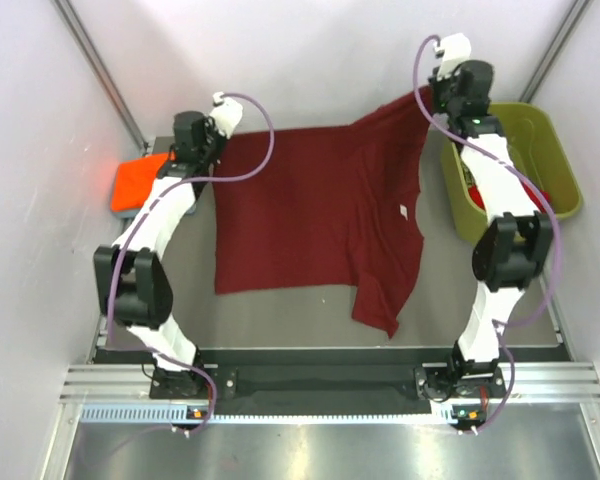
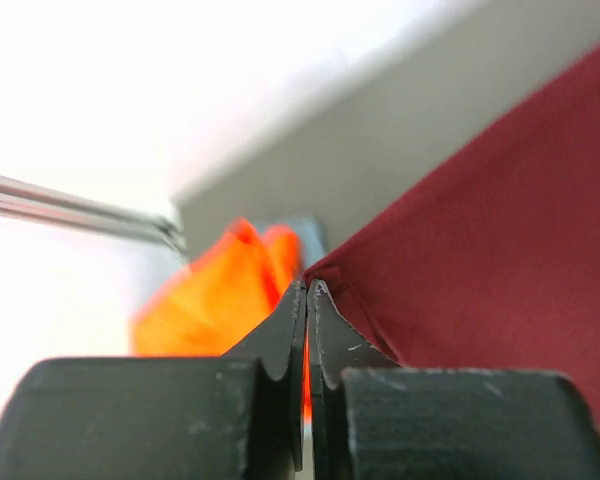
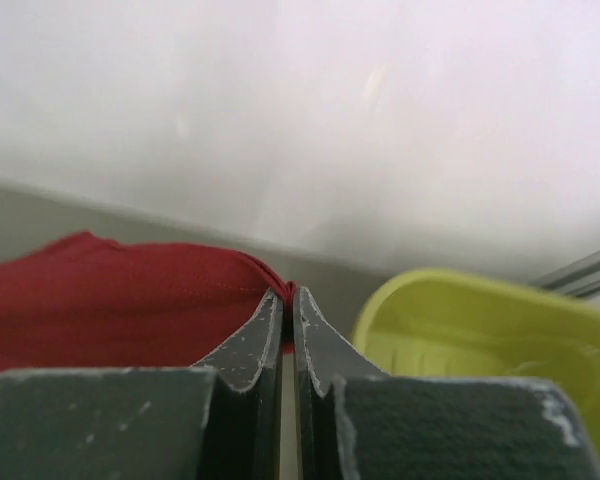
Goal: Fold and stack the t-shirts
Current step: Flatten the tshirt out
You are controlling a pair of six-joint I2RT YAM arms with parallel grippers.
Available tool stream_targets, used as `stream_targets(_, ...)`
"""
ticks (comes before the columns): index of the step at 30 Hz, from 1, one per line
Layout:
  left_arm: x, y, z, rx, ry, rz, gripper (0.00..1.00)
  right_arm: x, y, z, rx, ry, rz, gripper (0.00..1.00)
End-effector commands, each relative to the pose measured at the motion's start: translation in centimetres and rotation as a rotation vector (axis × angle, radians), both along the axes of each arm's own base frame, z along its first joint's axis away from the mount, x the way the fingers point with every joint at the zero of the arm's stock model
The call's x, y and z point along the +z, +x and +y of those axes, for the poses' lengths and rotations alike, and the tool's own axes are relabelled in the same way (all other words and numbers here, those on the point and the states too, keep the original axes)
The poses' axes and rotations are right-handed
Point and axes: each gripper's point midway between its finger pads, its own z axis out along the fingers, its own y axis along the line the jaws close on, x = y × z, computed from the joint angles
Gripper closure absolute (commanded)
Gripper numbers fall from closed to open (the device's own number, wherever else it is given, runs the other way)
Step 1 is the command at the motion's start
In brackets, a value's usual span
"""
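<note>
Holding the maroon shirt (image 1: 320,210) along its far edge: left tool (image 2: 307,292) is clamped on the far-left corner, and right tool (image 3: 288,297) is clamped on the far-right sleeve, raised above the bench (image 1: 280,315). The shirt body lies on the near side of both tools. Its long axis runs left to right, label end rightward. Judgement: the fold comes toward me, across that axis.

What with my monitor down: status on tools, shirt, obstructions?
Left tool shut on dark maroon cloth t-shirt, far-left corner. Right tool shut on its far-right edge. Bright orange cloth shirt left, olive-green plastic bin right; neither blocking.
</note>
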Motion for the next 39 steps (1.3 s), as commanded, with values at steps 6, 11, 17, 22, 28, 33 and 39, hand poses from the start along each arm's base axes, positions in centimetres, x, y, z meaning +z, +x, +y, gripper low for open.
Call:
stream_targets(6,20.9,-10.8,0.2,-0.029,-0.166,-0.443,1.00,24.0,-21.9,-0.1,0.015,0.101,-0.490,1.00)
stream_targets(11,23.9,-21.7,-0.6,-0.159,-0.177,-0.518,1.00,23.4,-33.2,-0.3,0.038,0.152,-0.450,1.00)
stream_targets(17,27.4,-32.4,-1.2,-0.262,-0.228,-0.633,1.00,26.6,-45.7,-1.7,0.036,0.161,-0.562,1.00)
stream_targets(22,31.9,-35.4,-0.3,-0.225,-0.294,-0.708,1.00,31.4,-51.1,-2.5,-0.022,0.174,-0.709,1.00)
stream_targets(28,36.7,-34.3,0.9,-0.164,-0.284,-0.819,1.00,35.5,-50.8,-2.9,-0.054,0.208,-0.797,1.00)
stream_targets(33,33.8,-28.3,1.3,-0.104,-0.214,-0.726,1.00,34.6,-43.5,-4.2,-0.097,0.182,-0.766,1.00)
stream_targets(39,19.3,-18.3,0.8,-0.050,-0.148,-0.367,1.00,24.4,-28.8,-5.3,-0.109,0.164,-0.520,1.00)
